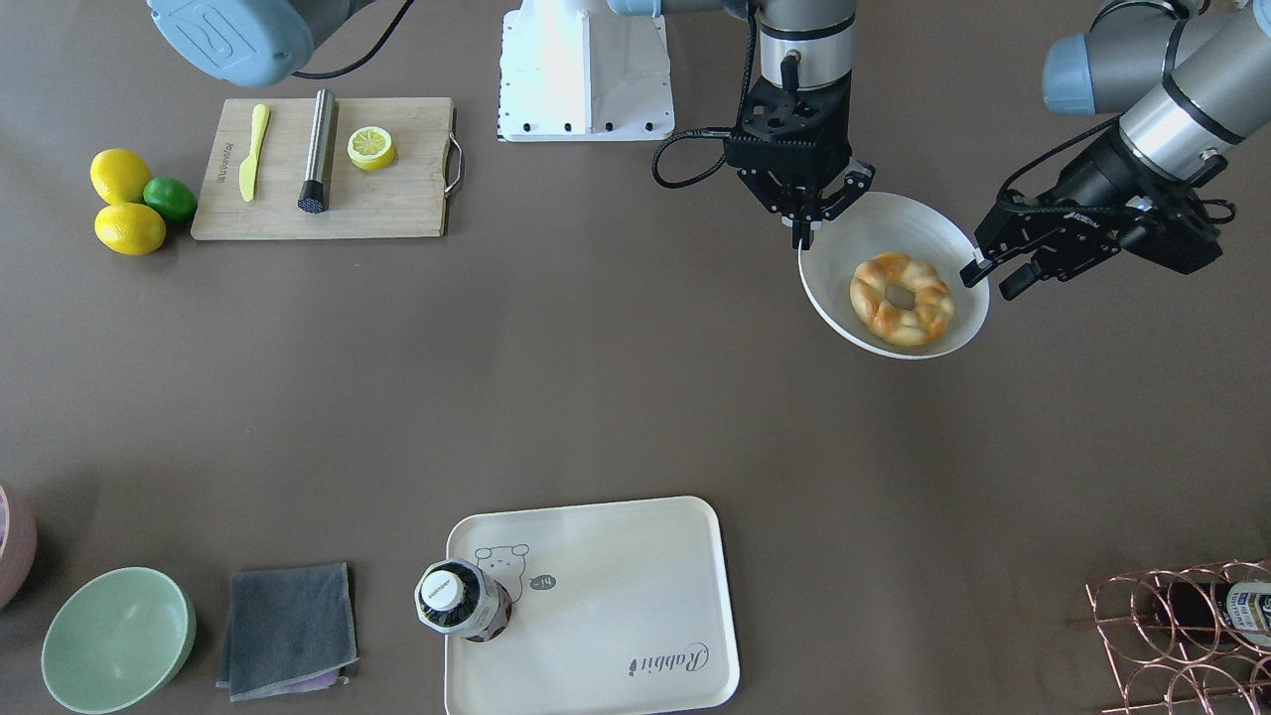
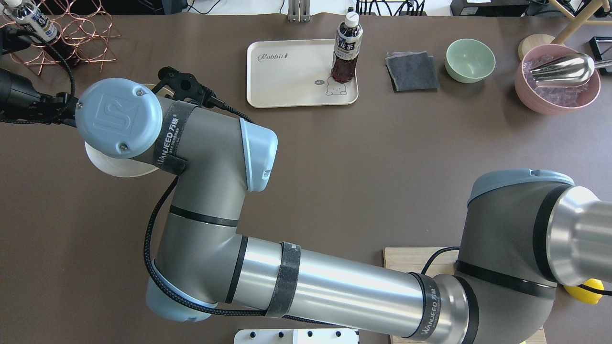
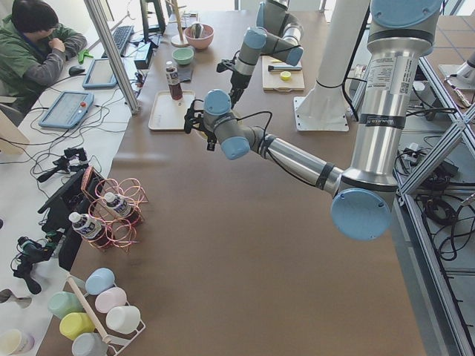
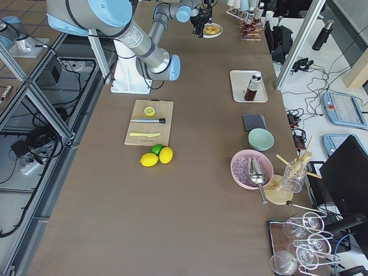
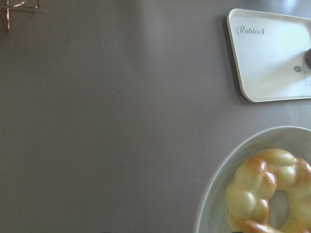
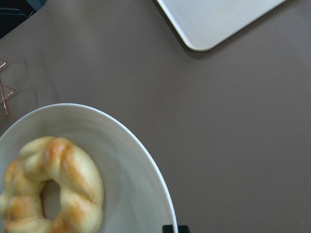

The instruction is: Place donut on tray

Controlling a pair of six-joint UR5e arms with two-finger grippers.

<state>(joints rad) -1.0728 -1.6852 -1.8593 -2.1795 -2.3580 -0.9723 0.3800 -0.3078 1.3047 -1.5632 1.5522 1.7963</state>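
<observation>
The donut (image 1: 902, 300) is a braided pale yellow ring with orange-brown patches. It lies in a round white bowl (image 1: 894, 214). It also shows in the left wrist view (image 5: 265, 194) and the right wrist view (image 6: 53, 184). My right gripper (image 1: 800, 236) reaches across and is shut on the bowl's rim on the side towards the table's middle. My left gripper (image 1: 991, 278) is open at the bowl's outer edge, one fingertip touching the rim. The cream tray (image 1: 616, 596) lies far off on the operators' side, with a dark bottle (image 1: 462, 601) standing on its bear corner.
A wooden cutting board (image 1: 323, 169) holds a lemon half, a yellow knife and a metal tool, with two lemons and a lime (image 1: 124, 204) beside it. A green bowl (image 1: 117, 641) and a grey cloth (image 1: 288, 631) lie beside the tray. A copper rack (image 1: 1182, 636) stands at the corner.
</observation>
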